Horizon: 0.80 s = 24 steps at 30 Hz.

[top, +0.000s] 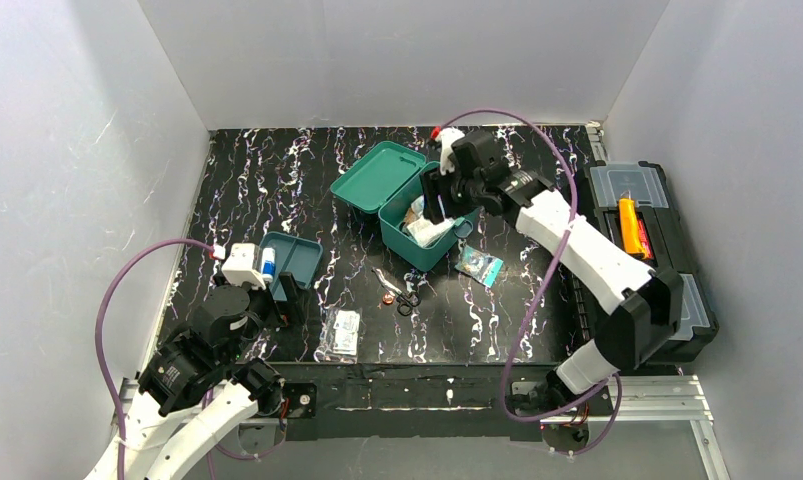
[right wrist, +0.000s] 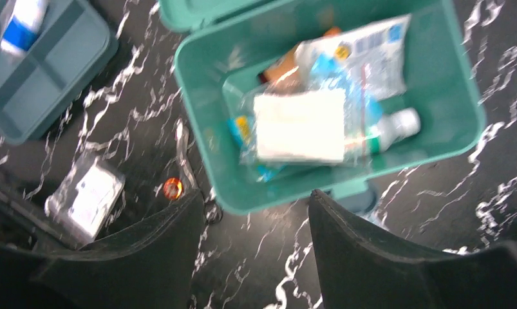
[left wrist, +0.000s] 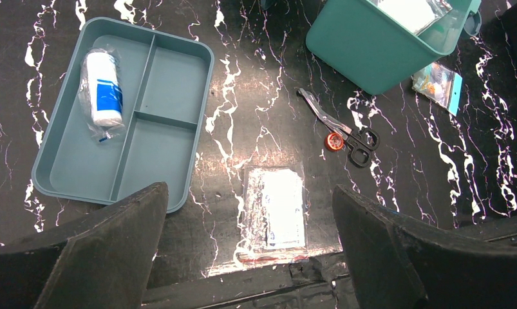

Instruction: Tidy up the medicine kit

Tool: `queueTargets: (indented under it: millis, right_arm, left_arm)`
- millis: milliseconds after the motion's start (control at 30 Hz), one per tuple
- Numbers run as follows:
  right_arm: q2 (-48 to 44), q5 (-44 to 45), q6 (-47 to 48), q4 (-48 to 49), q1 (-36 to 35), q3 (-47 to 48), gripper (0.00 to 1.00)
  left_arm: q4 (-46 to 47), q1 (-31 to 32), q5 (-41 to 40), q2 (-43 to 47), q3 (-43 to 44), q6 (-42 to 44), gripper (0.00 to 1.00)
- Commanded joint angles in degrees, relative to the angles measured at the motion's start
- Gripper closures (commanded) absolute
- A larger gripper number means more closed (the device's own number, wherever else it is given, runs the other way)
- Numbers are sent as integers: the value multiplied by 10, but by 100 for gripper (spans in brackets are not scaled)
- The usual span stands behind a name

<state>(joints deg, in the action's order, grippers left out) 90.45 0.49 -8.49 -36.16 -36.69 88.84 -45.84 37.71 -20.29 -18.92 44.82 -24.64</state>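
Medicine kit (top: 405,245) lies open, packet (right wrist: 300,125) labels blurred, under released right pincer (right wrist: 255,203); left pincer (left wrist: 249,190) released.

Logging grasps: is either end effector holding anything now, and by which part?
Nothing is held. The left end effector and the right end effector are both open and empty.

Overhead looks down; close wrist views, one blurry, seemingly share tray (left wrist: 154,154).

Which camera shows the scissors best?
The left wrist view: the scissors lie whole and sharp there. The top view shows them small. The right wrist view shows only a blurred part beside a finger.
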Motion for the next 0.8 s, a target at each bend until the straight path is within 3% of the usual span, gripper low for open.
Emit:
queueTargets:
  millis: [0, 367, 567, 767]
  right_arm:
    - [-66, -47, -23, -11, -35, -49, 31]
    - [-213, -57, -119, 32, -107, -198, 28]
    - [-278, -26, -151, 28, -114, -300, 27]
    - [-329, -9, -184, 34, -114, -387, 27]
  left_arm:
    - [8, -1, 1, -5, -1, 4, 0]
    - [6, -1, 26, -43, 3, 3, 1]
    - [-47, 0, 50, -157, 47, -36, 0]
    - [-15, 1, 122, -255, 20, -77, 0]
